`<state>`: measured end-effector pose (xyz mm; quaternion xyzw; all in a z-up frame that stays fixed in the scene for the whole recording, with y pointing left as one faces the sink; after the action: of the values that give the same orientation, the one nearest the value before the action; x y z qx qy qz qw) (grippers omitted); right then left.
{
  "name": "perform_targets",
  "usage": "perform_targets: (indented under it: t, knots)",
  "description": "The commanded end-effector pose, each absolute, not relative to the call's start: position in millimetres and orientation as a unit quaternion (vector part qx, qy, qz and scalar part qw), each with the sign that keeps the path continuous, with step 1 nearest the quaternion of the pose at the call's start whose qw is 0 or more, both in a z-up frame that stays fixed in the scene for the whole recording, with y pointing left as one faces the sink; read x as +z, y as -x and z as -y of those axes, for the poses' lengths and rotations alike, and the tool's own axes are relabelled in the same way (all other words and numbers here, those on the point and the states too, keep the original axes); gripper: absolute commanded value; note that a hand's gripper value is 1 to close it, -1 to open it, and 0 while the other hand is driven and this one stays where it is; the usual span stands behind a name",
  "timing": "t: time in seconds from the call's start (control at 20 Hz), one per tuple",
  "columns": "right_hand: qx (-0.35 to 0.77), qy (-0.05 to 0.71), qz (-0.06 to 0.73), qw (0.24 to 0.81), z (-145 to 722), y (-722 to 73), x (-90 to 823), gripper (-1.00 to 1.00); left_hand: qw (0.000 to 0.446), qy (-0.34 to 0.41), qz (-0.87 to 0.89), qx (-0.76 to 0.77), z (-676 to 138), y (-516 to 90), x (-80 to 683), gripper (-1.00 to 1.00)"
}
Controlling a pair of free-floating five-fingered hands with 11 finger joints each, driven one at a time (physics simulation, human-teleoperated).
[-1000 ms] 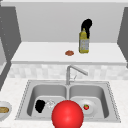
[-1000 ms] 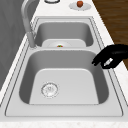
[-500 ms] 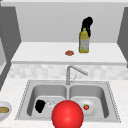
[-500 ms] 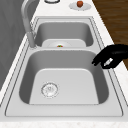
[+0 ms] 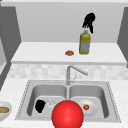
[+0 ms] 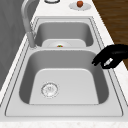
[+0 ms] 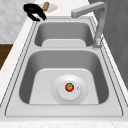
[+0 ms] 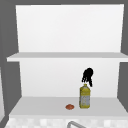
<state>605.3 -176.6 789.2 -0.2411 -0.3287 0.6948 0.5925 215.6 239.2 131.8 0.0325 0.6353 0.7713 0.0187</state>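
1. Hanging just above the yellow plastic oil bottle [image 5: 84, 42] on the white shelf [image 5: 37, 53], the right hand [image 5: 88, 21] points its fingers downward; they look loosely drooped and grasp nothing, with the tips close over the cap.
2. Upright on its base, the bottle has its long axis vertical, so it lies straight below those fingers; the upper view shows the same stack, hand [image 8: 87, 75] over bottle [image 8: 85, 96].
3. Just left of the bottle on the shelf lies a small flat reddish-brown round piece [image 5: 69, 52], apart from it.
4. Far lower, the left hand [image 5: 40, 105] hangs at the front wall of the left steel sink basin [image 5: 37, 91]; in the left side view its fingers [image 6: 101, 60] curl downward over the basin's edge and hold nothing.
5. Of the two, the right hand is much the nearer to the bottle.
6. Containers: the right basin holds a white round plate [image 7: 82, 93] with a small red tomato [image 7: 69, 87] on it; a white bowl [image 5: 2, 116] on the counter at far left carries a brown piece of food.
7. At the front stands a big red ball [image 5: 67, 115].
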Motion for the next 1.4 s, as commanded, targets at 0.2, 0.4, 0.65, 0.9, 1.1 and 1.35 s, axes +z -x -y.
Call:
perform_targets:
  t: [0.2,0.4,0.65,0.9,1.1,1.35]
  knots:
    - [0.693,0.236,0.334,0.594,211.5,-605.4,800.6,-1.0,0.019,-0.032,-0.635,0.771,-239.2,-215.6,131.8,0.0]
    - [0.693,0.232,0.338,0.593,229.5,-605.9,799.6,-1.0,0.019,-0.032,-0.635,0.771,-239.2,-215.6,131.8,0.0]
    - [0.686,0.237,0.354,0.59,260.9,-591.0,798.5,-1.0,0.019,-0.032,-0.635,0.771,-239.2,-215.6,131.8,0.0]
    - [0.671,0.252,0.367,0.593,282.0,-575.8,795.9,-1.0,0.019,-0.032,-0.635,0.771,-239.2,-215.6,131.8,0.0]
    - [0.663,0.267,0.372,0.592,292.3,-562.6,796.0,-1.0,0.019,-0.032,-0.635,0.771,-239.2,-215.6,131.8,0.0]
    - [0.665,0.28,0.361,0.591,302.2,-531.4,789.8,-1.0,0.019,-0.032,-0.635,0.771,-239.2,-215.6,131.8,0.0]
